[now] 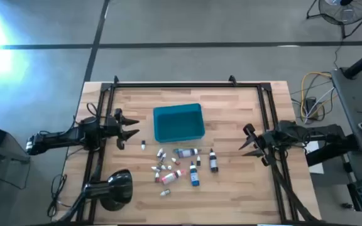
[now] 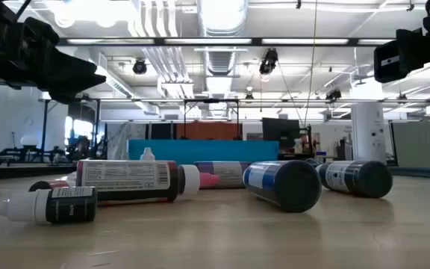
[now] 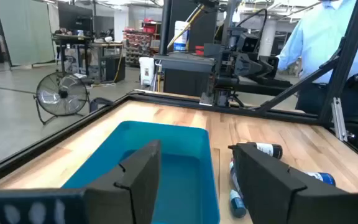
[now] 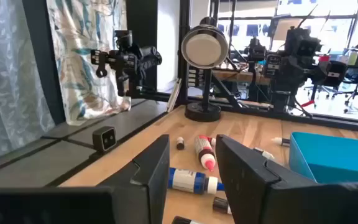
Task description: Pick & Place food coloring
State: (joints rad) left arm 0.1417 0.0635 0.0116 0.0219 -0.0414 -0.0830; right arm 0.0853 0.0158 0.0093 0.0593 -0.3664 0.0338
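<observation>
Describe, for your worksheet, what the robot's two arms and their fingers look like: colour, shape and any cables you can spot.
Both arms are dark, almost black, built from chunky jointed segments. The left gripper and the right gripper each end in two pointed fingers. Seen close from the wrist cameras, the fingers are broad, flat, matte black plates with angular edges. A pale patch marks the left arm's outer end. Yellow and white cables lie coiled near the right arm.

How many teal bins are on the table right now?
1. The teal bin sits at the table's middle toward the far edge, between the left gripper and right gripper, with the food coloring bottles lying just beside it.
</observation>
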